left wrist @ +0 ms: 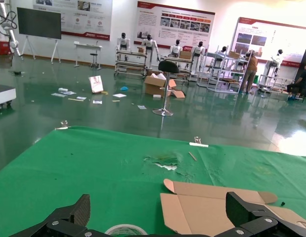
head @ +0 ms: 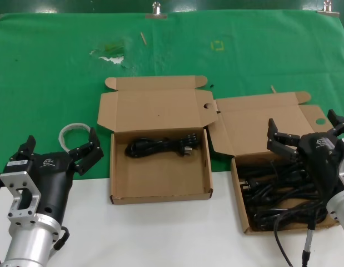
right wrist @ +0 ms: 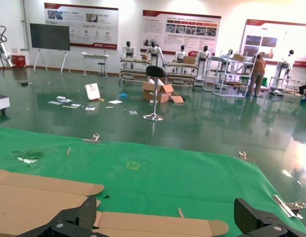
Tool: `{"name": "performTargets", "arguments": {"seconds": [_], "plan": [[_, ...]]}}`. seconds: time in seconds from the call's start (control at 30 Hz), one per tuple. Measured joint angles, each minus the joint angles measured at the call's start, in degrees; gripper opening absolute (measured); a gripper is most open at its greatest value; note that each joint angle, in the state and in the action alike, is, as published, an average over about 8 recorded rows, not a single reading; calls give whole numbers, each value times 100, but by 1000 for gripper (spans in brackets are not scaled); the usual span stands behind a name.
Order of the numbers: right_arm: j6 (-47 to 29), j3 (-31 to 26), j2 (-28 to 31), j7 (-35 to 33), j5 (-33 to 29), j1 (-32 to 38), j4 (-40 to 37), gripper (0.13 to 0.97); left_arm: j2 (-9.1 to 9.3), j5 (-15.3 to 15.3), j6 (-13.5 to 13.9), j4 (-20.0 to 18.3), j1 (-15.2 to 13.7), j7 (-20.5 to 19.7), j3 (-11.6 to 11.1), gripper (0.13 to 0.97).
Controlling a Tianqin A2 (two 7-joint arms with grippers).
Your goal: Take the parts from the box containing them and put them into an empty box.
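Note:
Two shallow brown boxes lie open with their lids folded back. The middle box holds one black cord bundle against its far wall. The right-hand box is filled with several black cords. My right gripper hovers open over that box's far end with nothing between its fingers; its wrist view shows it above the lid flap. My left gripper stays open and empty at the lower left, well left of the middle box; its wrist view shows it facing that box's lid.
A roll of clear tape lies on the green cloth just beyond my left gripper. The cloth has a torn patch at the back left. Metal clips hold its far edge. Bare white table runs along the front.

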Motion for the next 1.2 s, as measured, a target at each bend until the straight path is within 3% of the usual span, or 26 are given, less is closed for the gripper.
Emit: {"name": "performTargets", "arguments": {"seconds": [1.2], "plan": [[0,0,0,0,0,0,0,966,0,0,0,0,0,0,0,966]]}}
